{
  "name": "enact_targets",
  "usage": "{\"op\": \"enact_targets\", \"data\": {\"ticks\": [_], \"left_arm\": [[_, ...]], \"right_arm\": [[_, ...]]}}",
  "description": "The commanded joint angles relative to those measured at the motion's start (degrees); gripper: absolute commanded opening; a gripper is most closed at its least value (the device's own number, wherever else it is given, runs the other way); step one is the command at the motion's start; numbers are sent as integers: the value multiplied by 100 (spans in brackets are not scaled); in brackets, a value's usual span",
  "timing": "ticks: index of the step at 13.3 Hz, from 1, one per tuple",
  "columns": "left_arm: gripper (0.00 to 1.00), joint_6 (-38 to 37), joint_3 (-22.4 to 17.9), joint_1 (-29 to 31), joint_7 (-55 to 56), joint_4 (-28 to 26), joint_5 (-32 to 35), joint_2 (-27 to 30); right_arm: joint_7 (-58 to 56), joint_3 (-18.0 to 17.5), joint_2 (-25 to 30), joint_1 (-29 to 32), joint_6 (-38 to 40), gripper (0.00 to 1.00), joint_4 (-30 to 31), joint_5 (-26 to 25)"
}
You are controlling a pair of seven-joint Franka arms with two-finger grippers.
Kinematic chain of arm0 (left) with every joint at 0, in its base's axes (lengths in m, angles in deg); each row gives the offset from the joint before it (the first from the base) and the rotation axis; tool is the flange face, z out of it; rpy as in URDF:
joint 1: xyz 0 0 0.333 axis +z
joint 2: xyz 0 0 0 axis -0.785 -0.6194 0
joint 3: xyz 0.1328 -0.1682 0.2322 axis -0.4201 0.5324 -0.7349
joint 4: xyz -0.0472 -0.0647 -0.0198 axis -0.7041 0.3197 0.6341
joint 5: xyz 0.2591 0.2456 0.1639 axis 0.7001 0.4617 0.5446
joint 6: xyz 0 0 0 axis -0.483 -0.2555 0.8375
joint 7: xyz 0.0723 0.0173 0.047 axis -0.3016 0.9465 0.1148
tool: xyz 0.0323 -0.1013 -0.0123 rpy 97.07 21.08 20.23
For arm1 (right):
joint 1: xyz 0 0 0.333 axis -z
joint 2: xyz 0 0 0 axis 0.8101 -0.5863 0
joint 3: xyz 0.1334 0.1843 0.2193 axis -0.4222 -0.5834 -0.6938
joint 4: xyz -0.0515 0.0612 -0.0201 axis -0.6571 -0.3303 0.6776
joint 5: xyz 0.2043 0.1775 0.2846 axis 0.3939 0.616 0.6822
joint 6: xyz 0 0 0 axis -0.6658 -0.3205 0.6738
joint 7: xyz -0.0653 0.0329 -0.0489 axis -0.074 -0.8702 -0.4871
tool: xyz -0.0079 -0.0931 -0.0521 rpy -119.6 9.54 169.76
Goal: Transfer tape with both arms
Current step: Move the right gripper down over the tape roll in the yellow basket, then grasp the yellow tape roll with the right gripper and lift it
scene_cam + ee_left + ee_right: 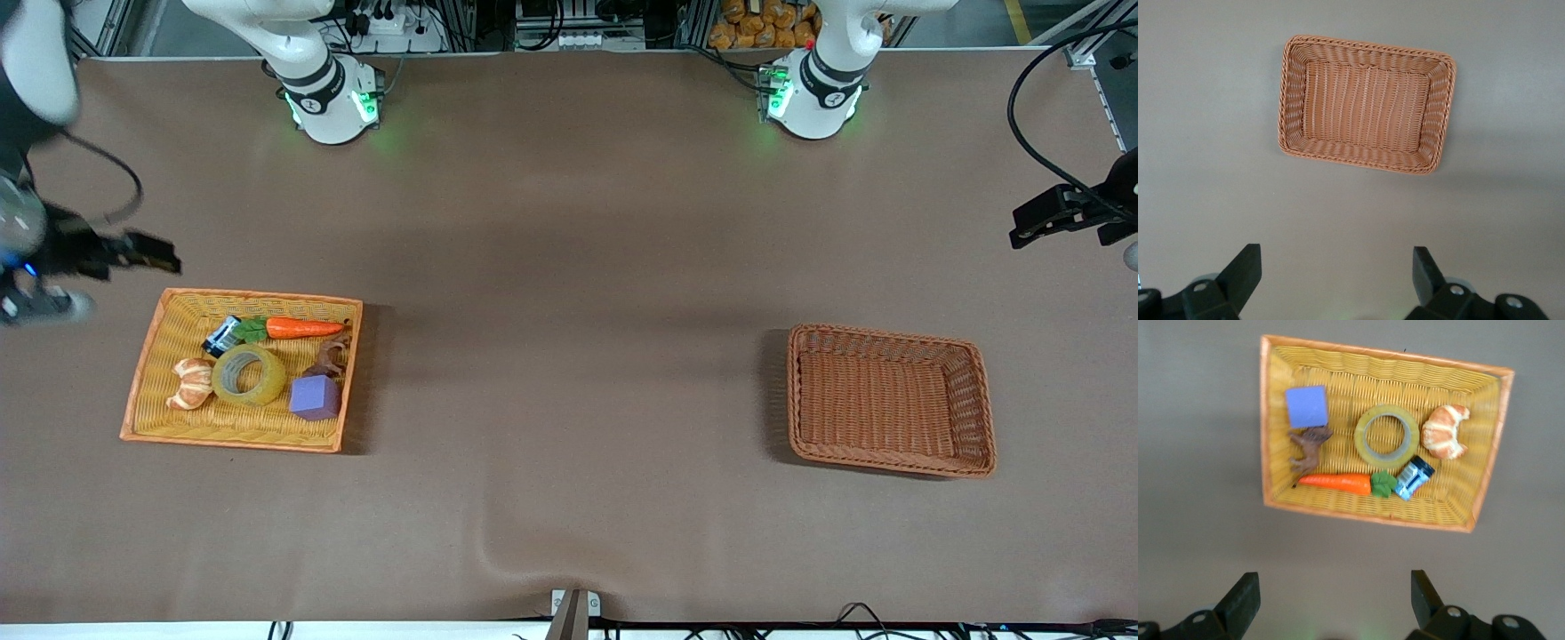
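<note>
The yellowish tape roll [248, 375] lies flat in the yellow basket [142, 384] toward the right arm's end of the table, between a croissant and a purple block. It also shows in the right wrist view [1387, 436]. My right gripper [153, 256] is open and empty, high over the bare table beside that basket [1485, 493]. My left gripper [1031, 227] is open and empty, high over the bare table beside the empty brown basket [976, 404], which also shows in the left wrist view [1288, 120].
In the yellow basket with the tape lie a croissant [192, 383], a purple block [315, 396], a brown toy animal [329, 358], a carrot [302, 328] and a small blue-and-black pack [222, 336]. A camera mount [573, 612] sits at the table's near edge.
</note>
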Motion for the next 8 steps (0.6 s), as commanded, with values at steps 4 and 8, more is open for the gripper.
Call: {"op": "enact_targets", "data": {"ticks": [4, 8], "left_arm": [[100, -35, -12, 124, -3, 0, -38, 11], [100, 79, -12, 124, 5, -17, -64, -243]], "right_arm": [[-627, -76, -1379, 245, -915, 100, -170, -32], [-803, -76, -1759, 149, -1782, 100, 390, -85]]}}
